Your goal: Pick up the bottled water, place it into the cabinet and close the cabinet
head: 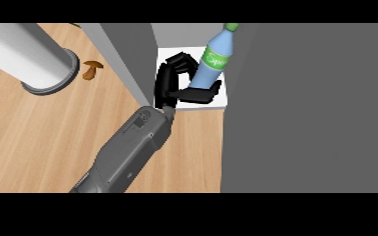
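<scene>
Left hand (pixel 193 93) is curled round the lower body of the bottled water (pixel 215 59) inside the cabinet (pixel 134 62); I'd judge it light, smooth, slightly squashable.

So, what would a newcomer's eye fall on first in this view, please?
The blue bottled water with its green label, tilted at top centre, held by the black left hand over the cabinet's white shelf. Next, the big grey panel filling the right, and a white cylinder at upper left.

Light wooden counter (pixel 44 140), white cylinder (pixel 33 55) (grey-rimmed base), upper left
</scene>
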`<state>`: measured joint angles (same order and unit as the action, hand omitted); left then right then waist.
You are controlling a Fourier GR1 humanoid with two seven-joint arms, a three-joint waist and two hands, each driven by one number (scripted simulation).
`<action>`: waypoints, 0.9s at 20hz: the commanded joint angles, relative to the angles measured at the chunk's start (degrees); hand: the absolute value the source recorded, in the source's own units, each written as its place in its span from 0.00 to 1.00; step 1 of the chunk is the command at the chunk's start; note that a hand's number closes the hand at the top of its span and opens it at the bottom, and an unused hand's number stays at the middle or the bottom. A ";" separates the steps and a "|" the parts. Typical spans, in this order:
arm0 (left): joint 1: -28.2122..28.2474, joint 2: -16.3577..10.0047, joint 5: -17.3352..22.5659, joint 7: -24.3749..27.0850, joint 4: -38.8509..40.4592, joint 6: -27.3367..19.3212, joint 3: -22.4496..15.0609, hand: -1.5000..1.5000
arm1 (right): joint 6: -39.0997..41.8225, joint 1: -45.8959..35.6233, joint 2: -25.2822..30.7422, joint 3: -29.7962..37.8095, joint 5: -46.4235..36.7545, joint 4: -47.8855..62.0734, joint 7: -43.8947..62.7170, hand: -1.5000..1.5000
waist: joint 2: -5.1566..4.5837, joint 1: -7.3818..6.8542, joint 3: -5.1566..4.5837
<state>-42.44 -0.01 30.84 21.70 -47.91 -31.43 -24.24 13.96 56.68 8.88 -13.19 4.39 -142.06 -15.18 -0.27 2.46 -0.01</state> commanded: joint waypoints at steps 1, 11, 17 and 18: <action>-8.19 0.01 4.28 0.37 8.60 -3.69 0.56 1.00 | 1.09 -2.14 -0.10 0.90 4.64 0.78 0.00 0.00 | -0.51 1.41 0.01; -17.45 -1.97 -1.92 1.26 28.53 -2.12 1.86 1.00 | 1.87 -3.67 0.38 3.83 6.58 -1.55 2.02 0.00 | -0.89 1.06 0.03; -18.75 -1.86 1.38 4.79 34.55 -4.63 8.19 1.00 | 3.36 -1.27 0.32 4.32 6.74 -2.68 1.10 0.00 | -1.31 2.45 -0.08; -18.43 -0.70 1.62 5.87 35.30 -5.83 8.87 1.00 | 3.27 -0.77 -0.10 3.61 5.66 -2.68 0.83 0.00 | -1.15 2.26 -0.08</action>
<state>-60.32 -0.77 31.30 24.90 -16.05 -35.99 -18.39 16.60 53.93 8.76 -9.18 6.59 -140.76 -15.53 -1.31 4.39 -0.03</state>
